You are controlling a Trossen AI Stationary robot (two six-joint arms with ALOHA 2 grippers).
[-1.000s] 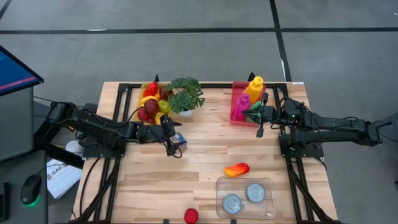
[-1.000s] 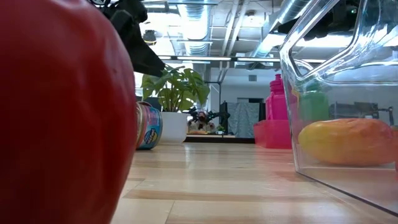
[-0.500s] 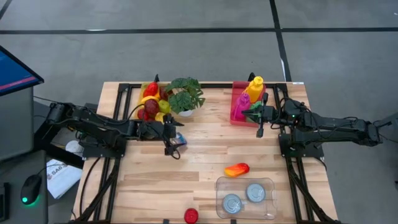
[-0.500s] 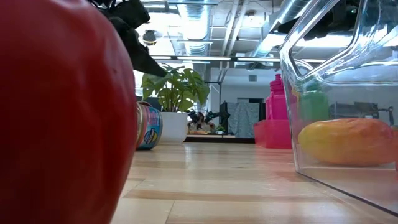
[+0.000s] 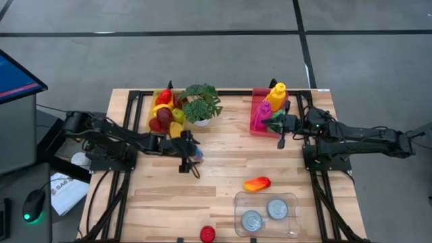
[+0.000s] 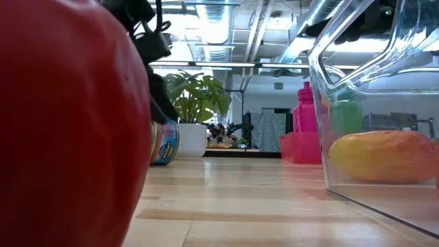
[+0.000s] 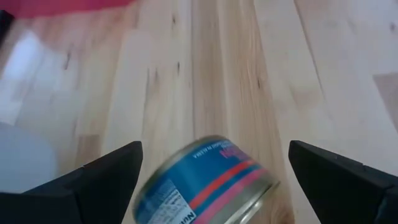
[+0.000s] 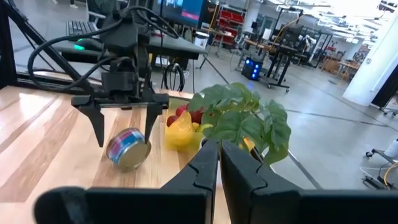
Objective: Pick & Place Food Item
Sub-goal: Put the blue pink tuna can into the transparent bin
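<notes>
A small blue-and-pink can (image 7: 205,180) lies on its curved side on the wooden table, near the potted plant (image 5: 200,104). My left gripper (image 7: 215,146) is open and slants down over the can, one finger on each side of it without touching; the right wrist view shows the same from across the table, gripper (image 8: 127,144) over can (image 8: 129,149). My right gripper (image 5: 281,142) is shut and holds nothing, waiting level above the table beside the pink bin (image 5: 260,121). An orange-red food item (image 5: 257,183) lies on the table next to the clear container (image 5: 241,202).
The clear container holds two cans (image 5: 277,208). A red tomato (image 5: 207,233) sits at the near edge and fills the left of the low view (image 6: 68,123). A basket of fruit (image 5: 164,111) stands at the far left. Bottles (image 5: 277,94) stand in the pink bin.
My left gripper has come down over the can and rolled a little, staying open. The can has not moved.
</notes>
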